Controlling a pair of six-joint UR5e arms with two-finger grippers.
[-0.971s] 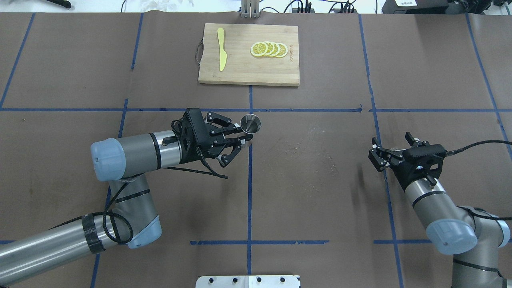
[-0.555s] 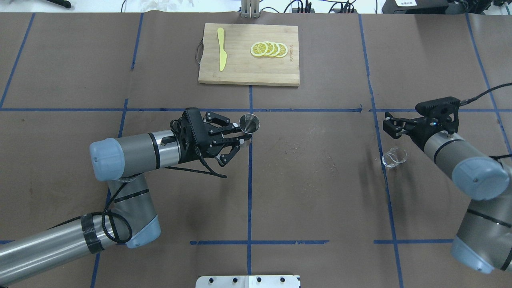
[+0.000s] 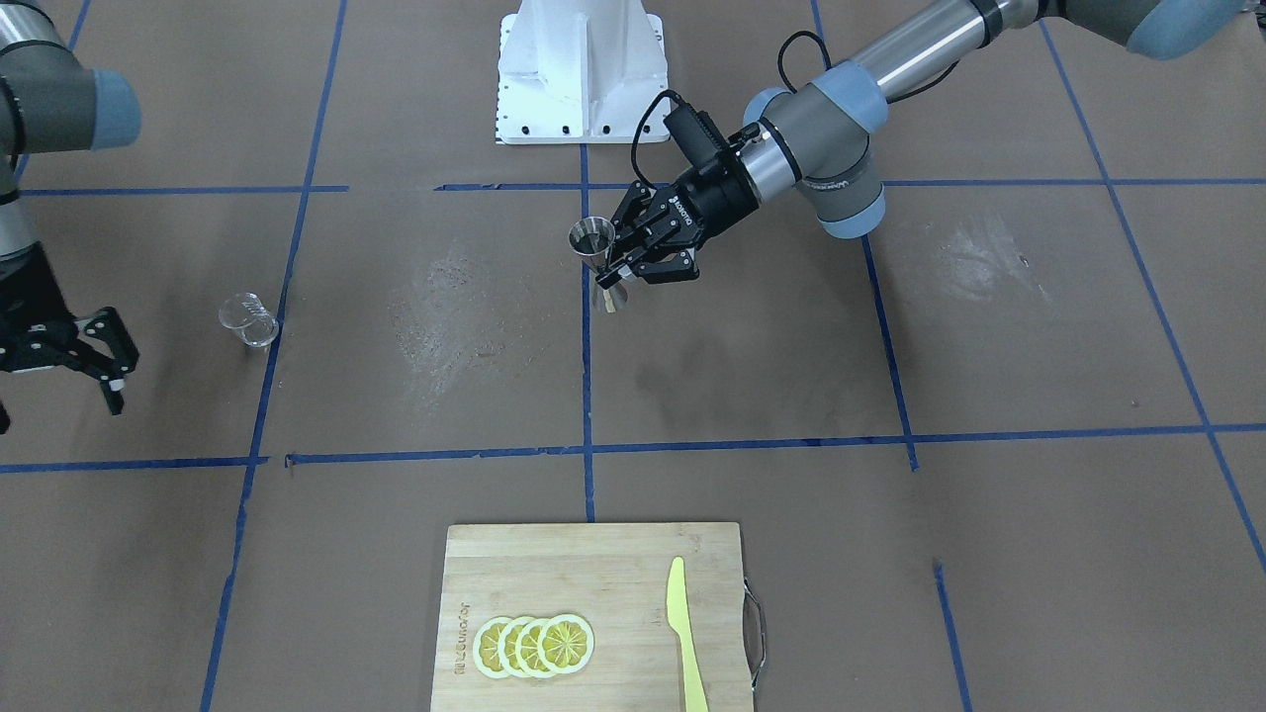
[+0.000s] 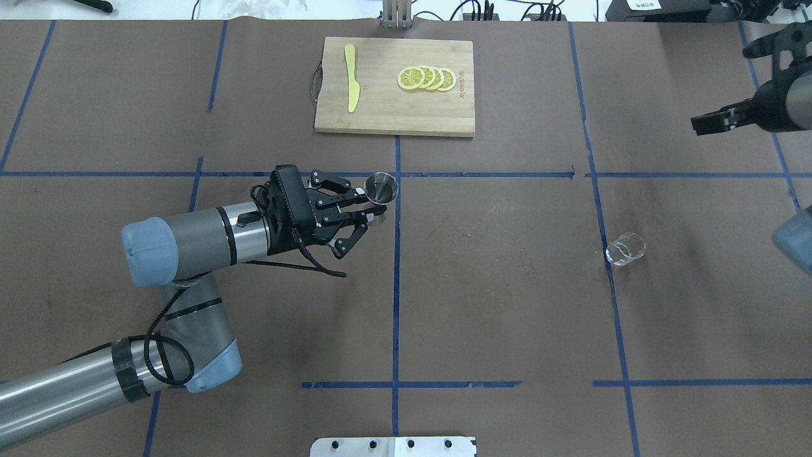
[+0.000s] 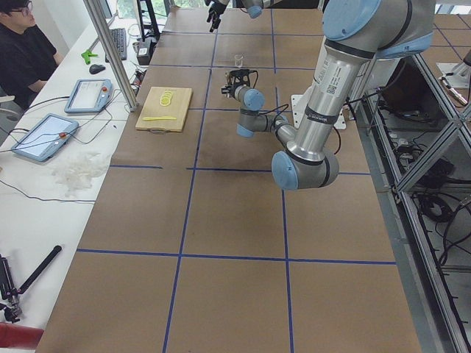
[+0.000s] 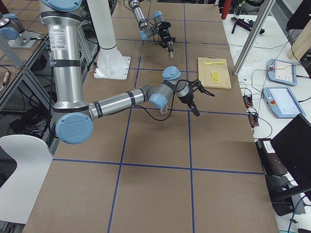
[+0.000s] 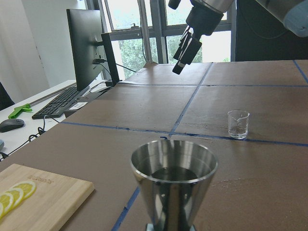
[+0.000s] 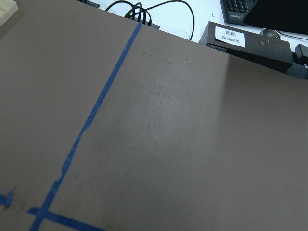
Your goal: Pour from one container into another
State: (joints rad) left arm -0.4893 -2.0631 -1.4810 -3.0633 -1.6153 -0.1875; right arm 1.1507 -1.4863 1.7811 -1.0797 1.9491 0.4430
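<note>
Jigger (image 4: 382, 188) sits upright, clamped in the left gripper (image 4: 373, 208) mid-frame overhead. Glass cup (image 4: 625, 249) stands on the table (image 4: 507, 304) at right. Right gripper (image 4: 723, 86) hangs spread and empty, upper right.

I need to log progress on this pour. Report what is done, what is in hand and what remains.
Done, apparently: the glass cup stands alone on the table, looking empty, and the jigger shows dark liquid inside. In hand: the left claw grips the jigger upright; the right claw is open, far from the cup. Left: probably pouring the jigger into the glass cup, then setting the jigger down.
</note>
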